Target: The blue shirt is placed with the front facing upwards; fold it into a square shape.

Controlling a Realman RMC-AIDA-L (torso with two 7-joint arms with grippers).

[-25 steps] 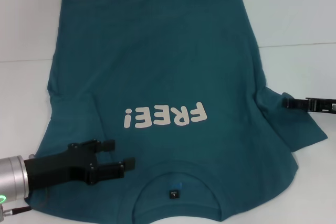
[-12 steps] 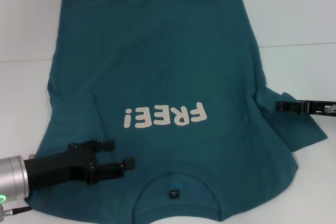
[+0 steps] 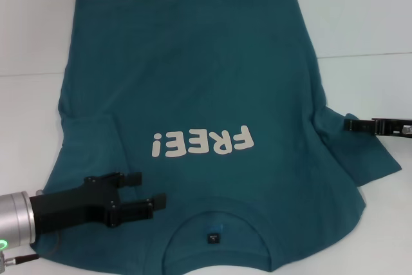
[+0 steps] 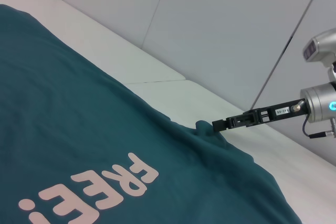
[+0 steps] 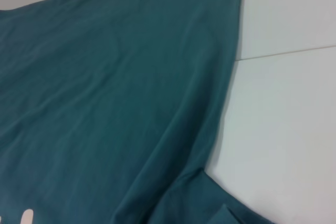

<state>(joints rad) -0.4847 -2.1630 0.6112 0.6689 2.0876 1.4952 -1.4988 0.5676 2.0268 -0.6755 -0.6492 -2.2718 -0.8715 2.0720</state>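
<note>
The left hand (image 3: 143,191) hovered low with fingers spread wide, over the blue shirt (image 3: 193,82) just beside its collar. The right hand (image 3: 351,125) reached in flat at the sleeve's bunched edge; it was open and had not pinched cloth. The shirt lay print-up on the white counter (image 3: 367,17), its near edge cut off.

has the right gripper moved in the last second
Yes, slightly. The right gripper pushed in over the blue shirt sleeve, then backed out toward the table edge again.
</note>
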